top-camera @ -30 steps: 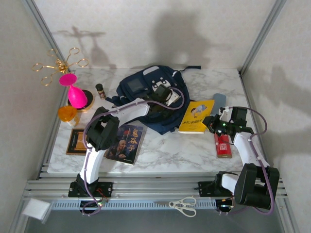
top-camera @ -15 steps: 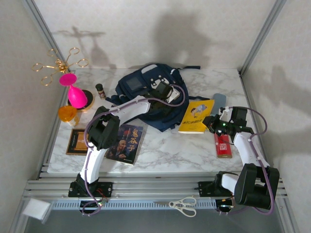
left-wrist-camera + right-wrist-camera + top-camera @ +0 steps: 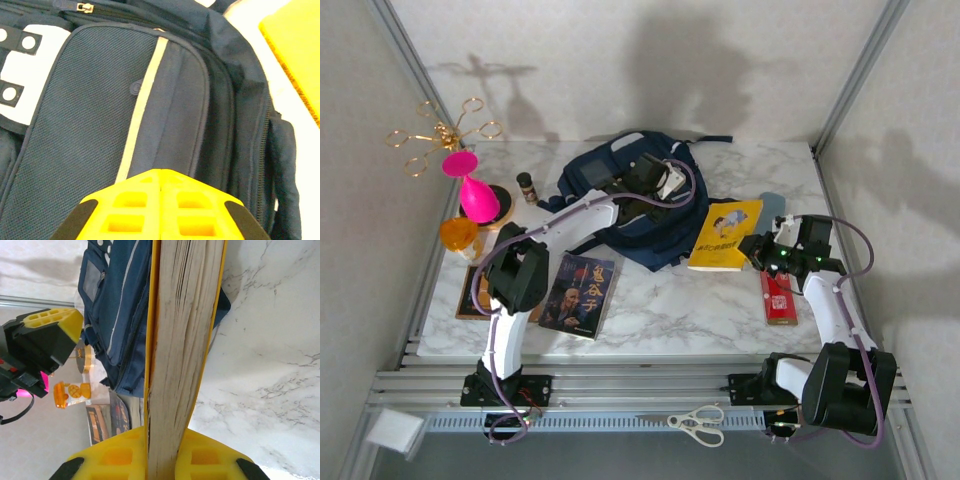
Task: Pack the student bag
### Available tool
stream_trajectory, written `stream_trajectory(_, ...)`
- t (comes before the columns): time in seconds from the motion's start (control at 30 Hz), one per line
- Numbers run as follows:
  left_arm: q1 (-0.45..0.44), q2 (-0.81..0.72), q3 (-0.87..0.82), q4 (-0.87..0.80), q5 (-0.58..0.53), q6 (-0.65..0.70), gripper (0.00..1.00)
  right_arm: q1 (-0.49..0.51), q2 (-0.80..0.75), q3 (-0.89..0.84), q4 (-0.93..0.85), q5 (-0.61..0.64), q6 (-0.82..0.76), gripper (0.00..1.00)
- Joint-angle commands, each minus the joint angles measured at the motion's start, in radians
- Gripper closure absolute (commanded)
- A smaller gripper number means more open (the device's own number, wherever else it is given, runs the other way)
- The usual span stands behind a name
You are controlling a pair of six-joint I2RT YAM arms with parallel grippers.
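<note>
Well, your right gripper (image 3: 162, 447) clenched one yellow book (image 3: 182, 340).
Your left gripper (image 3: 160, 175) sat closed, empty, over the student bag (image 3: 90, 125); one dark book (image 3: 582, 290) read 鬼谷子.

Left arm (image 3: 570, 222) stretches far forward from its base, its white links bent at the elbow. At its end, the left gripper (image 3: 653, 185) points down. Seen from the wrist, its two yellow fingertips (image 3: 130, 200) are pressed flat together with nothing between them.

Right arm (image 3: 832, 300) reaches a shorter way, with its wrist turned inward. The right gripper (image 3: 762, 250) is clamped on a yellow book (image 3: 180, 340), one yellow finger against each cover. The page block runs straight ahead of the fingertips.
</note>
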Motion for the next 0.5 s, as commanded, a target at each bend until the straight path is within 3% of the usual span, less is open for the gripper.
stream_trajectory(0.0,-0.029,-0.024,-0.023,-0.050,0.091,-0.016,0.80,0.006,-0.023,0.050,0.014,-0.039,-0.026,1.00)
stream_trajectory(0.17,-0.060,0.032,0.009,-0.076,0.147,-0.047,0.72,0.006,-0.019,0.060,-0.019,-0.016,-0.047,1.00)
stream_trajectory(0.47,-0.062,0.118,0.072,-0.091,0.180,-0.077,0.69,0.006,-0.034,0.051,-0.022,-0.002,-0.050,1.00)
